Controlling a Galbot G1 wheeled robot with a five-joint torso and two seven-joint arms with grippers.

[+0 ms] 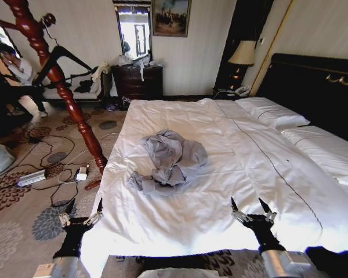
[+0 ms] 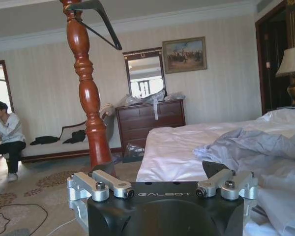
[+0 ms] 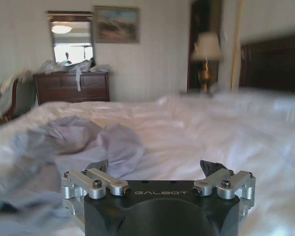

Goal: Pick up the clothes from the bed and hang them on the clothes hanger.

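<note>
**Both claws open and empty at the foot of the bed, jacket crumpled mid-duvet**

The left gripper (image 1: 83,209) hangs low at the near left corner of the bed (image 1: 232,191), its two dark fingers spread wide with nothing between them; it sits just off the mattress edge, above the patterned carpet (image 1: 23,226). The right gripper (image 1: 252,207) is held over the near edge of the white duvet, fingers likewise spread wide and holding nothing. Neither claw touches the fabric.

The grey-blue jacket (image 1: 171,162) lies in a rumpled heap on the duvet, towards the left half of the bed and well ahead of both grippers, nearer the left one. In the left wrist view its folds (image 2: 255,147) rise just past the open left gripper (image 2: 162,184); in the right wrist view the heap (image 3: 73,137) lies off to one side ahead of the open right gripper (image 3: 157,179).

The black hanger (image 1: 61,66) hangs on the red-brown wooden coat stand (image 1: 58,81), which stands on the carpet beside the bed's left side. White pillows (image 1: 272,111) rest against the black headboard (image 1: 319,87). Against the far wall are a dark dresser (image 1: 138,81) under a mirror (image 1: 133,32), a framed painting (image 1: 171,16), and a lamp (image 1: 242,55). Cables and a power strip (image 1: 32,177) lie on the carpet near the stand's base.
</note>
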